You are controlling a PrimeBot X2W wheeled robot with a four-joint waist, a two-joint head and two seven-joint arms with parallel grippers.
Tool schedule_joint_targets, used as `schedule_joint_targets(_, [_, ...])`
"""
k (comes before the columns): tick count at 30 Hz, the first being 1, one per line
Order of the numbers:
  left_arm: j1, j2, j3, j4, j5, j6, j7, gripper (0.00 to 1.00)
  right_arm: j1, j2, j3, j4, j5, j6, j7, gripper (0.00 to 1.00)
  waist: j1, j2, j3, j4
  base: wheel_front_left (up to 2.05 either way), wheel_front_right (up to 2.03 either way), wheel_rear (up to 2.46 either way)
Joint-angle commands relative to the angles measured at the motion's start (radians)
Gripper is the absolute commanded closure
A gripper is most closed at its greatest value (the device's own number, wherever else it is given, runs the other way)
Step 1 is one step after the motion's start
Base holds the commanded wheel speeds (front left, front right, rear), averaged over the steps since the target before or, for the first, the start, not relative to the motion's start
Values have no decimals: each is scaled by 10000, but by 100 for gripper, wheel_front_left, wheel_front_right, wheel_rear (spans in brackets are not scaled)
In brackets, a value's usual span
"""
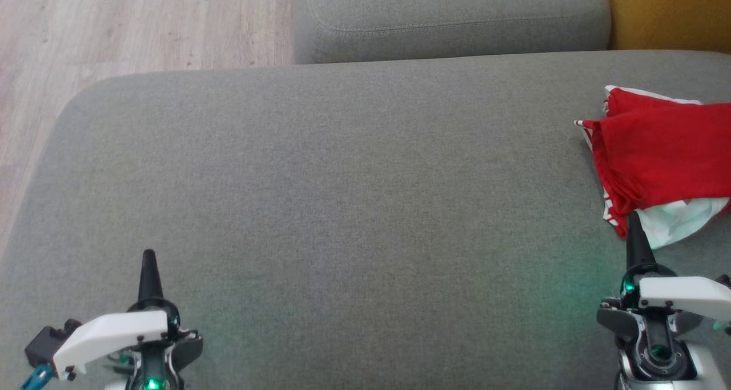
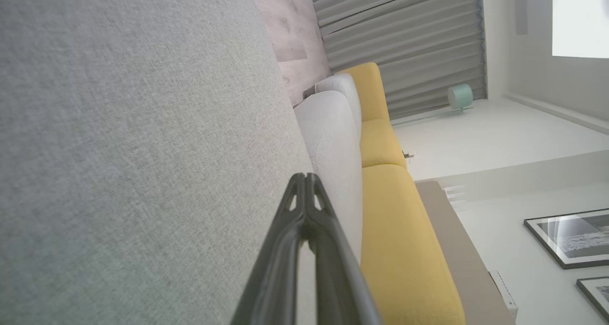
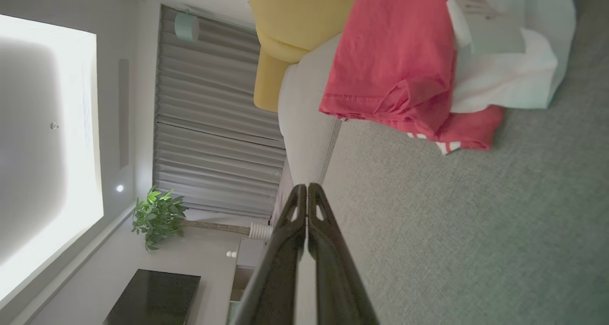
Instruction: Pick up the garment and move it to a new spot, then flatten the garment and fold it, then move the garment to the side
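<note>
Shows red-and-white garment (image 1: 662,156) crumpled at the grey cushion's (image 1: 342,207) far right, left tool (image 1: 149,258) and right tool (image 1: 634,230) clenched, empty, only the right one near the garment; arguably risks shoving the heap off the cushion's right edge unless reopened first.

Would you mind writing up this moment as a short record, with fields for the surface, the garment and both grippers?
surface: grey sofa seat
garment: red and white, bunched, lying at the seat's right side, partly cut off by the head view's edge
left gripper: shut, empty, over bare seat
right gripper: shut, empty, pointing toward the garment, apart from it in the right wrist view
held: nothing
</note>
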Motion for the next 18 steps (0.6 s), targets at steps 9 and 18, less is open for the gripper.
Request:
schedule_joint_targets(9, [-327,75,501,-383,-1029,-172,321,100,-198,-109,8,-529,1135,63,310,100,0,0,-65,16,0,0,0])
schedule_joint_targets(18, [-322,81,673,-411,-1933,-266,587,100,-168,-106,-105,-640,2111,68,577,100,0,0,-130,33,0,0,0])
